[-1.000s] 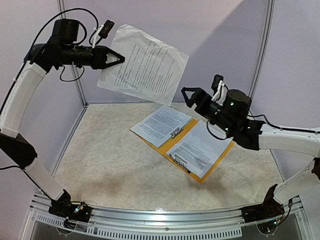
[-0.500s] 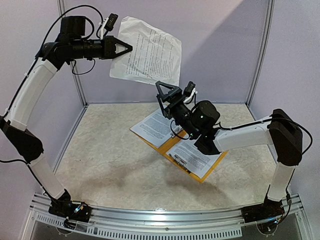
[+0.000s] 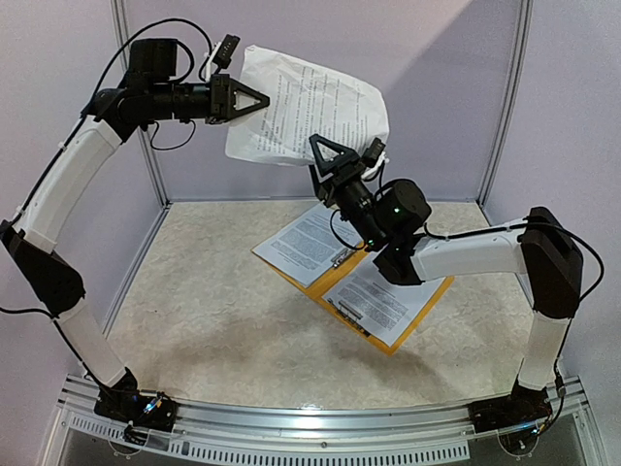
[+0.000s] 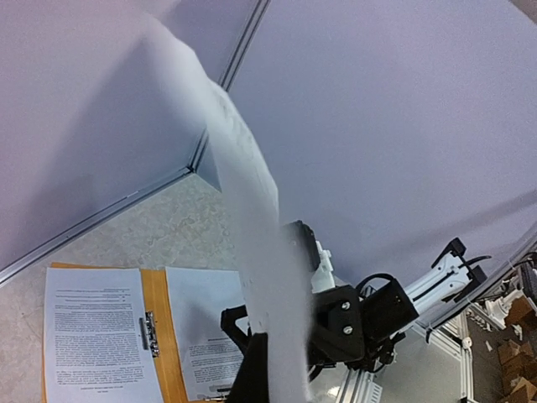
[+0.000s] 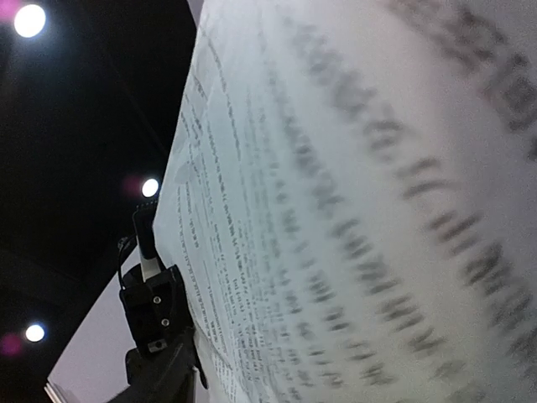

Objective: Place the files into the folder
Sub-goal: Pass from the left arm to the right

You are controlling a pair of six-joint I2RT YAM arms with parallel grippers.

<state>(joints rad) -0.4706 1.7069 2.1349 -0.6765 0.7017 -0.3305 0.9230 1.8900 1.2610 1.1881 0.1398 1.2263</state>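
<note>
A: Start with the table (image 3: 213, 320). What lies on it?

B: The orange folder (image 3: 427, 303) lies open right of the table's centre, toward the far edge, with one printed sheet (image 3: 309, 243) on its left half and another (image 3: 386, 296) on its right. The left wrist view adds the metal clip (image 4: 148, 332) on the spine between the two.

A: And the third sheet?

B: The held sheet (image 3: 310, 109) hangs in the air above the far edge, pinched at its left margin by the left hand (image 3: 260, 100), clenched on the paper. From the left wrist it appears only edge-on, a pale curved band (image 4: 252, 252).

A: The right hand?

B: The right hand (image 3: 335, 155) is raised to the sheet's lower edge. Its own camera is filled with blurred text (image 5: 352, 218); I cannot tell whether it grips.

A: Changes?

B: Half a second ago the right hand sat lower, under the paper's corner; the sheet has since swung right and bulges more.
</note>
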